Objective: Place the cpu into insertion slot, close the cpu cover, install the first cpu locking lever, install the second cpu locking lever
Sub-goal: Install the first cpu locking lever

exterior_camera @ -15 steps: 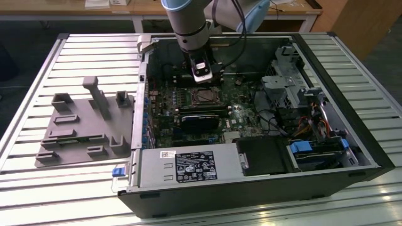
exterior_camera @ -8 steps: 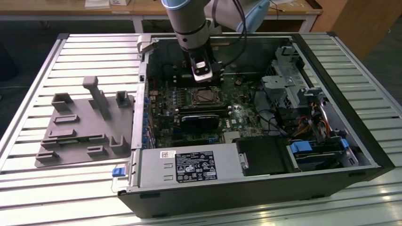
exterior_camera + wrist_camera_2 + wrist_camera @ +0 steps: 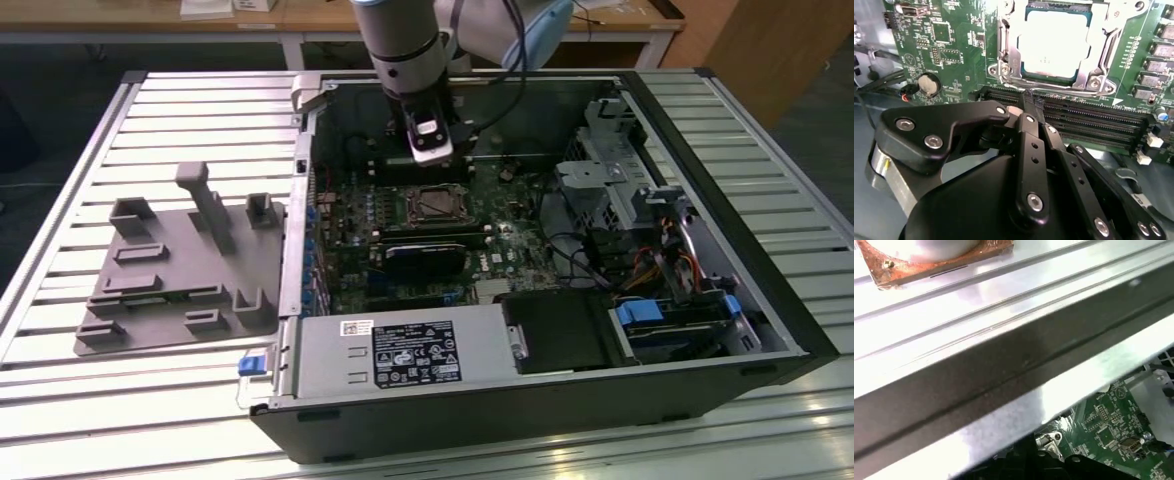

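Indoors, the closed pincer (image 3: 1030,101) hangs inside a computer case (image 3: 534,412) on a slatted table (image 3: 187,115).

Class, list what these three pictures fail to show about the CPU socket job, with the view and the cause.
- Exterior view: the insertion slot is too small to show what sits in it.
- Second wrist view: one side of the cpu cover is cut off by the picture edge, so how it is locked there cannot be judged.
- First wrist view: the blurred case edge blocks most of the motherboard.
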Tool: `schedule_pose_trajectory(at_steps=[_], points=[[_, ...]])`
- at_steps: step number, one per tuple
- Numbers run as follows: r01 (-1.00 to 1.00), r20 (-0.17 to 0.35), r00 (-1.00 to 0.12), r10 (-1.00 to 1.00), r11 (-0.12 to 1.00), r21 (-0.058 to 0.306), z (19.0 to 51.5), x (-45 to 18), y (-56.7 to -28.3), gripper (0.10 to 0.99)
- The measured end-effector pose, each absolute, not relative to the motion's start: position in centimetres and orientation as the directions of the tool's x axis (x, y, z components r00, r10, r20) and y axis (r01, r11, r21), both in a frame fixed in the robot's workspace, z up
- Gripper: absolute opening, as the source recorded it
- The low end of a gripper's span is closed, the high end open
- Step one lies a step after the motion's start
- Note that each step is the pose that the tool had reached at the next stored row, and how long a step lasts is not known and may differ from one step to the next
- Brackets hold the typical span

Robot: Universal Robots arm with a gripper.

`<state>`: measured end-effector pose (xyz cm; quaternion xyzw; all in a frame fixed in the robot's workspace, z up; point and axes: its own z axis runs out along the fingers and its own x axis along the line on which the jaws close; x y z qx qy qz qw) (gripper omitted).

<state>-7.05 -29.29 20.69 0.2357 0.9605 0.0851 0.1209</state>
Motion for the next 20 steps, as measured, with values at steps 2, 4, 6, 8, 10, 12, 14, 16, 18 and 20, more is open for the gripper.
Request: schedule_pose_trajectory(at_steps=[2, 4, 6, 8, 10, 12, 14, 16, 18, 20], points=[[0.432, -0.197, -0.86, 0.471, 0.877, 0.211, 20.77, -7.05, -29.28, 0.106], [0.432, -0.203, -0.86, 0.469, 0.879, 0.201, 20.81, -7.05, -29.28, 0.106], [0.432, -0.204, -0.86, 0.469, 0.88, 0.199, 20.81, -7.05, -29.29, 0.106], [0.432, -0.204, -0.86, 0.469, 0.88, 0.198, 20.81, -7.05, -29.29, 0.106], [0.432, -0.204, -0.86, 0.469, 0.88, 0.198, 20.81, -7.05, -29.29, 0.106], [0.433, -0.201, -0.86, 0.469, 0.88, 0.197, 20.8, -7.04, -29.28, 0.106], [0.436, -0.191, -0.863, 0.467, 0.881, 0.184, 20.77, -7.01, -29.29, 0.106], [0.439, -0.181, -0.867, 0.465, 0.883, 0.166, 20.74, -6.96, -29.28, 0.106], [0.442, -0.174, -0.869, 0.462, 0.885, 0.145, 20.74, -6.94, -29.29, 0.106], [0.443, -0.171, -0.871, 0.46, 0.887, 0.128, 20.72, -6.93, -29.33, 0.106]])
